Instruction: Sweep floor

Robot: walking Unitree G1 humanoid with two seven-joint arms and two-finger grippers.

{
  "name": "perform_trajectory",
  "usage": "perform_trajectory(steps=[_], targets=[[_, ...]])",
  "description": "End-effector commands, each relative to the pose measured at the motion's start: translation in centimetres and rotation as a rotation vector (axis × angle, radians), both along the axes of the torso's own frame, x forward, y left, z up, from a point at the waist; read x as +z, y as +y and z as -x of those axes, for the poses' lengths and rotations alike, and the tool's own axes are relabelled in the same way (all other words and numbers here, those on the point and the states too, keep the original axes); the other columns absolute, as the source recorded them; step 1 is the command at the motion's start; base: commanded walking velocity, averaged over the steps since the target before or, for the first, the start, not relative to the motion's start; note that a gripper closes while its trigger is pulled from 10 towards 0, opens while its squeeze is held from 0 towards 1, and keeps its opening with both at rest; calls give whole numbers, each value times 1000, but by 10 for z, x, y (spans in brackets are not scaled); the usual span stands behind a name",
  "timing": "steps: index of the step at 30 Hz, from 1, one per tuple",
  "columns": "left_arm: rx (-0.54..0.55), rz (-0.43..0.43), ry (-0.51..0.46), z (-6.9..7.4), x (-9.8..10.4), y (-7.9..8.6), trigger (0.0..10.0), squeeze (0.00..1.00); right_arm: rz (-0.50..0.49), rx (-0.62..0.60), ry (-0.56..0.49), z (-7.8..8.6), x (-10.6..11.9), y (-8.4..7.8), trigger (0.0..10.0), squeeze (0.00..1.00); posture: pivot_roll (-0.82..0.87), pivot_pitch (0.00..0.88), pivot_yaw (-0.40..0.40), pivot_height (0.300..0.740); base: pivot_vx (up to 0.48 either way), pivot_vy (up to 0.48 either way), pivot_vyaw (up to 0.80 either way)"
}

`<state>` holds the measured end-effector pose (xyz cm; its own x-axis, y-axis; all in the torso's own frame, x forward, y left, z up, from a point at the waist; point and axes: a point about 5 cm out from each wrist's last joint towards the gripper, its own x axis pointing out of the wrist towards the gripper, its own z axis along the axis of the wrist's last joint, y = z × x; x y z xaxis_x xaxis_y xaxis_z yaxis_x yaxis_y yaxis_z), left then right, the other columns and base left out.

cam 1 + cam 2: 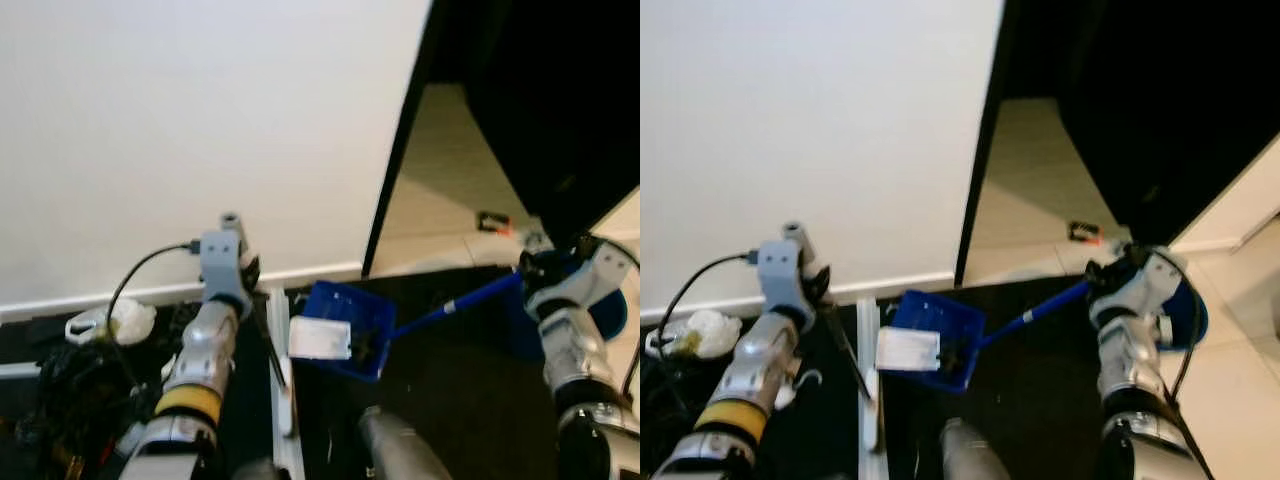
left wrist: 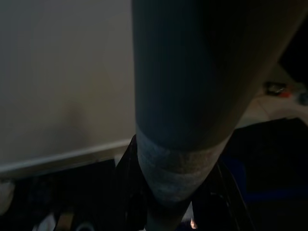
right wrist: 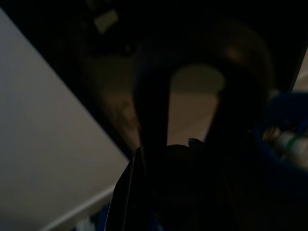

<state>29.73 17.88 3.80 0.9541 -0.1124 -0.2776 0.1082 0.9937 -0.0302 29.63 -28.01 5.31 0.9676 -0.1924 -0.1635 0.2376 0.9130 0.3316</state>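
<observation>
Dustpan (image 1: 345,328) on dark floor (image 1: 470,380), white wall (image 1: 200,120)

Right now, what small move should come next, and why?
Probably tilt the dustpan level with the right gripper on its handle: white paper already lies in it, and the left gripper holds the broom beside it.

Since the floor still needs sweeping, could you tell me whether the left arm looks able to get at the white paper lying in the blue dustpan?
Probably not as things stand. The left gripper is already wrapped round the broom handle, and that handle stands between it and the white paper in the dustpan, which the right gripper holds by its long handle.
</observation>
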Motion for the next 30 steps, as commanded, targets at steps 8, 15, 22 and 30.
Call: perform_trajectory(steps=[8, 15, 22, 30], targets=[[-5, 21, -3, 2, -2, -4, 10000, 0, 12, 6, -30, -2, 9, -4, 10000, 0, 28, 24, -39, 740, 0, 0, -800], [-1, 25, -3, 2, -3, -5, 10000, 0, 14, 5, -20, -1, 9, -6, 10000, 0, 23, 28, -41, 740, 0, 0, -800], [8, 48, -11, 1, -2, -6, 10000, 0, 10, 2, -26, -1, 10, -5, 10000, 0, 22, 25, -41, 740, 0, 0, -667], [17, 44, -14, 1, -1, -6, 10000, 0, 35, 19, -107, -16, 34, -6, 10000, 0, 24, 25, -41, 740, 0, 0, 0]])
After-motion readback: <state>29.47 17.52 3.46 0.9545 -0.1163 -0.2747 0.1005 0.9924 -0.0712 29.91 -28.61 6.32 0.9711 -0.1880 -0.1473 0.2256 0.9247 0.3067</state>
